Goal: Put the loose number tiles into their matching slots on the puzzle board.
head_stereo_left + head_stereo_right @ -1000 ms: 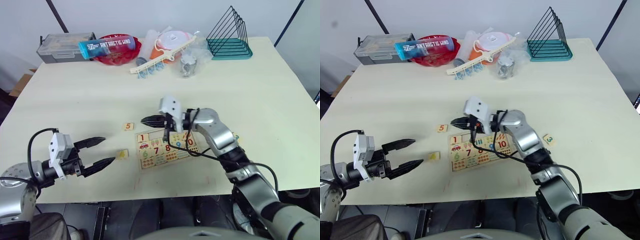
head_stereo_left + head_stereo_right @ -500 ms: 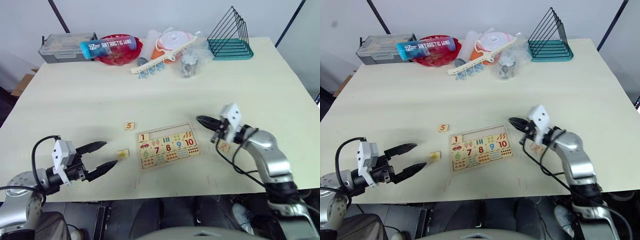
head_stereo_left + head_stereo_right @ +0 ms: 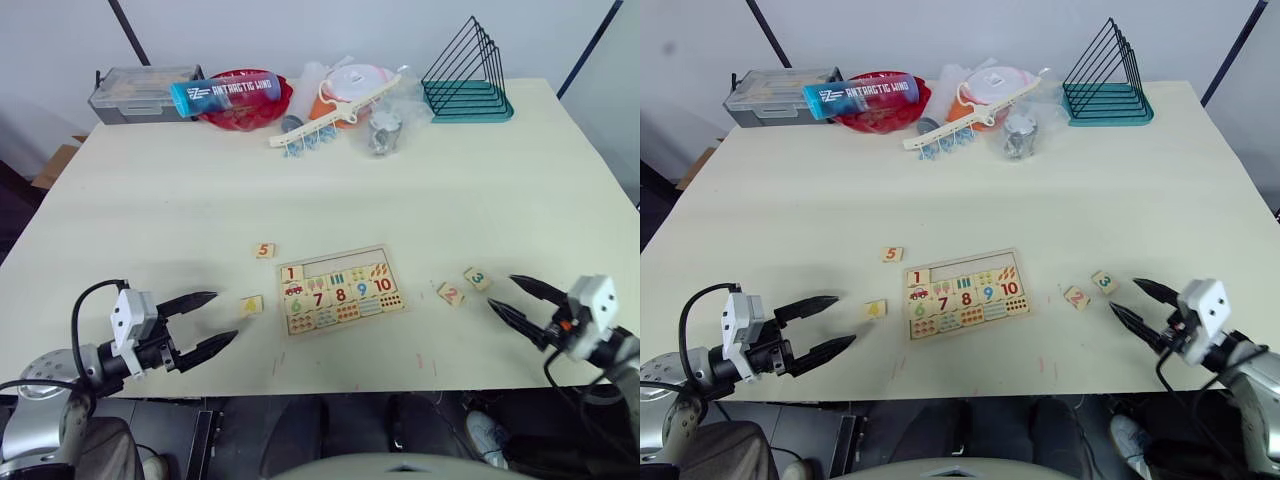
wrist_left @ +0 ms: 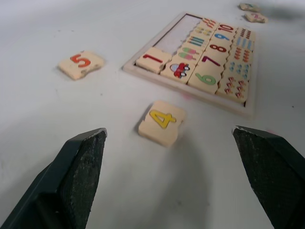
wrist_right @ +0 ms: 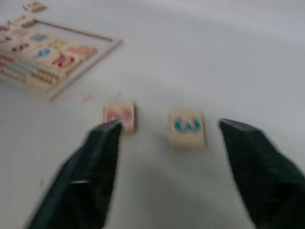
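your left gripper (image 3: 203, 324) is spread wide and holds nothing, pointed at the 4 tile (image 3: 251, 305), which lies on the table (image 3: 180, 200) just left of the puzzle board (image 3: 340, 290). your right gripper (image 3: 522, 303) is also wide and empty, aimed at the 3 tile (image 3: 477, 278) and 2 tile (image 3: 450, 293) right of the board. the 1 tile (image 3: 290, 274) sits in its slot; the 5 tile (image 3: 264, 251) lies above the board's left corner.

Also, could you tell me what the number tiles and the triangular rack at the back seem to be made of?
The 4 tile looks like pale unfinished wood with a printed yellow digit. The rack seems to be thin dark metal wire on a teal base, possibly coated.
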`<state>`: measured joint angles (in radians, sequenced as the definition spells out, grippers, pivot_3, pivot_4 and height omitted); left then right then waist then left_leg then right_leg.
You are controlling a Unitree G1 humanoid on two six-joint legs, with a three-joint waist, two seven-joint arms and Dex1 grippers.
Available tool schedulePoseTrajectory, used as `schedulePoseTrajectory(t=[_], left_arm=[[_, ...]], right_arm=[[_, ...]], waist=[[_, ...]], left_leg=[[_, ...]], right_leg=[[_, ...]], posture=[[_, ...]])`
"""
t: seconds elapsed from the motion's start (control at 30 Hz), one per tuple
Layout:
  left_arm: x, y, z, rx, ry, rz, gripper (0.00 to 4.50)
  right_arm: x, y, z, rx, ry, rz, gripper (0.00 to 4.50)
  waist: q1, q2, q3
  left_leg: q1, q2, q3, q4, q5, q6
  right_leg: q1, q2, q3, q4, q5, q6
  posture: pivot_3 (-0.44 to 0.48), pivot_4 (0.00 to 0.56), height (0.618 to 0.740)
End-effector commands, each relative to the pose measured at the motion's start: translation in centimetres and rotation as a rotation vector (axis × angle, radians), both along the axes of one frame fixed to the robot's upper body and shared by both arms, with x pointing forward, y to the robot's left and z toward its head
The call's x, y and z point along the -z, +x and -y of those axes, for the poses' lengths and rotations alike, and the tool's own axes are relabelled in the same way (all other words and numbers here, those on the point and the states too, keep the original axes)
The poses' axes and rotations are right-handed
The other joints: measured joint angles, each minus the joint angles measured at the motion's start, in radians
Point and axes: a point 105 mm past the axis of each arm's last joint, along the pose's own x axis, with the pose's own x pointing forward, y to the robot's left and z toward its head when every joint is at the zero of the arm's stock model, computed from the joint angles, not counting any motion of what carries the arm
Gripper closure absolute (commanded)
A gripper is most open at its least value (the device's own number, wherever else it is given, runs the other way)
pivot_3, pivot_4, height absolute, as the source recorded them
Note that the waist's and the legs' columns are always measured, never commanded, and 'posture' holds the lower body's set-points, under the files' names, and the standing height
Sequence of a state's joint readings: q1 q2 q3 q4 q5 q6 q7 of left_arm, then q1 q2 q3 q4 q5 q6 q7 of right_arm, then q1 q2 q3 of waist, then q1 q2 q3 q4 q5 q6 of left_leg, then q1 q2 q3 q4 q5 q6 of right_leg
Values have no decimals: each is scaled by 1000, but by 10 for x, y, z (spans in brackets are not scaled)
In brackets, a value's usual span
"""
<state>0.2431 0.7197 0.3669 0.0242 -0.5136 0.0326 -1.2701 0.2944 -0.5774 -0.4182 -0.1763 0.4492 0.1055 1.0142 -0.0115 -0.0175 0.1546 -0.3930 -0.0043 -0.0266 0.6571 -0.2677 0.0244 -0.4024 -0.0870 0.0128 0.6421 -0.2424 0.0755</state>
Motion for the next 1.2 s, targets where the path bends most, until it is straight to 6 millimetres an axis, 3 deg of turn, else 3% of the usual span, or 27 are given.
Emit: schedulePoseTrajectory(t=[0.03, 0.3, 1.2], left_arm=[[-6, -1, -10, -6, 33, 30, 0], [-7, 4, -13, -19, 26, 45, 0], [-9, 6, -13, -9, 30, 41, 0]], right_arm=[[-11, -12, 15, 11, -23, 54, 31], [-5, -32, 23, -9, -16, 34, 31], [-19, -23, -1, 10, 30, 70, 31]], waist=[[0, 0, 0], [0, 0, 0], [1, 0, 0]], left_leg=[[0, 0, 0, 0, 0, 0], [1, 2, 0, 0, 0, 0], [1, 2, 0, 0, 0, 0]], right_leg=[[0, 0, 0, 0, 0, 0], [1, 0, 0, 0, 0, 0], [1, 0, 0, 0, 0, 0]], posture=[[0, 150, 740], [0, 150, 740], [0, 150, 740]])
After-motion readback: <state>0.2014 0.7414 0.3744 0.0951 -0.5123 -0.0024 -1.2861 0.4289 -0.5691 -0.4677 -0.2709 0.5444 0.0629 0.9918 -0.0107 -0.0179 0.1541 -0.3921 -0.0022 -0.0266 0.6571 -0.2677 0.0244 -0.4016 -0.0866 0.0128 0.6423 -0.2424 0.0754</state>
